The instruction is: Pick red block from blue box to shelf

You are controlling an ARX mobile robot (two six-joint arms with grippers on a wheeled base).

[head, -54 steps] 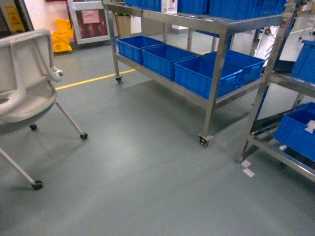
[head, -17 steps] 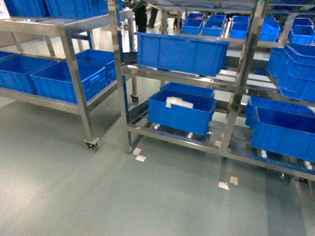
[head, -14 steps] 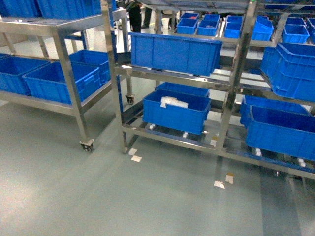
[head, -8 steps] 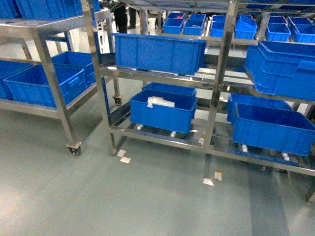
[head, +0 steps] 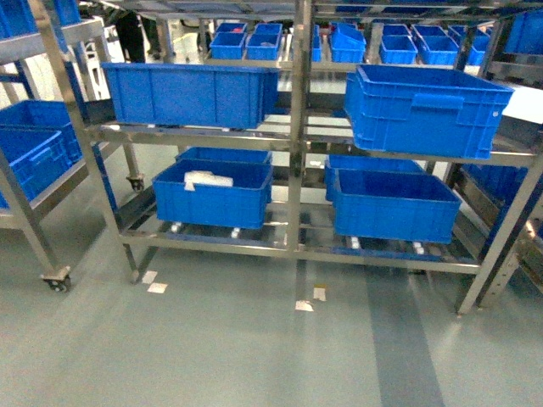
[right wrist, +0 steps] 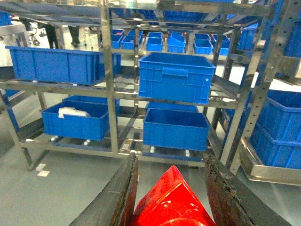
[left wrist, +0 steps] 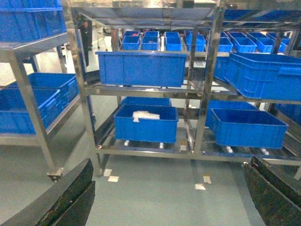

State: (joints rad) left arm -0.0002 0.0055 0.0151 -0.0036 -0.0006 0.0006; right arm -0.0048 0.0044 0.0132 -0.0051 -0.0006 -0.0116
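my right hand (right wrist: pixel 171 197), at the bottom of its wrist frame, is closed on the red block (right wrist: pixel 170 203), which sits glossy between both fingers. my left hand (left wrist: pixel 171 197) is spread wide with nothing in it, its fingers (left wrist: pixel 70 200) in the lower corners of its frame. the shelf (head: pixel 297 136) fills the centre of the head frame, bright blue crates (head: pixel 191 93) on its tiers.

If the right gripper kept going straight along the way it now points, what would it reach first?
Probably the lower blue crate on the shelf, dead ahead of the right gripper, which holds the red block. Only open floor lies between, though depth is hard to judge.
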